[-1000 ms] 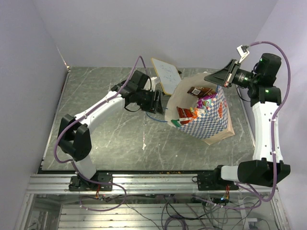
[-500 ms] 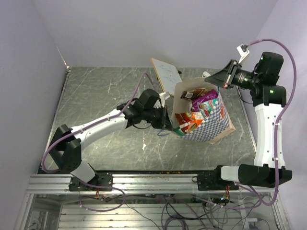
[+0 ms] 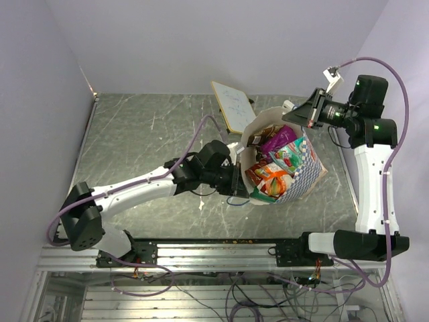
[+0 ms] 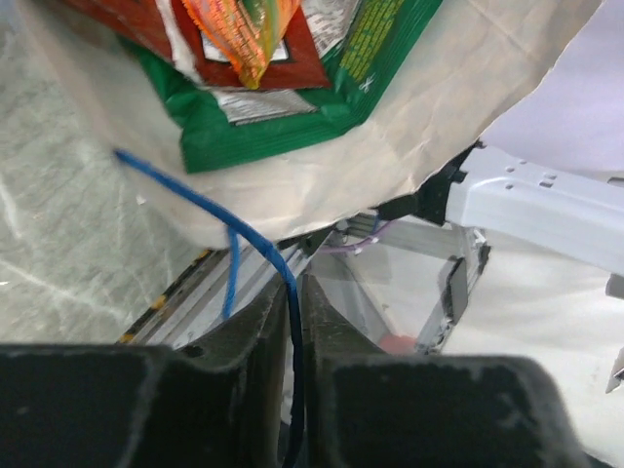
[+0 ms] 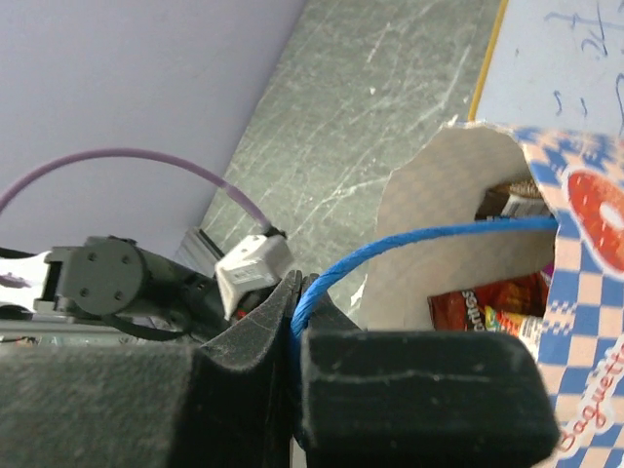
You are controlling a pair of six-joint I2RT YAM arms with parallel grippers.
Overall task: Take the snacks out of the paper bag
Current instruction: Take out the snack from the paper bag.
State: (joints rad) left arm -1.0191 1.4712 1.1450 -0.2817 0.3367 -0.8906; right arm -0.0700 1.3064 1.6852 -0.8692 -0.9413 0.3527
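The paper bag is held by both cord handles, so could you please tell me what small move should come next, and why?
Probably let go of the near cord handle with the left gripper. The left gripper and right gripper are each shut on a blue cord handle, and the snacks lie inside the tilted open mouth.

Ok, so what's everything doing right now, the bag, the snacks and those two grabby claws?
paper bag, tipped over, mouth wide open.
snacks, inside the bag.
left jaws, shut on the near cord.
right jaws, shut on the far cord.
white board, propped at a slant behind the bag.
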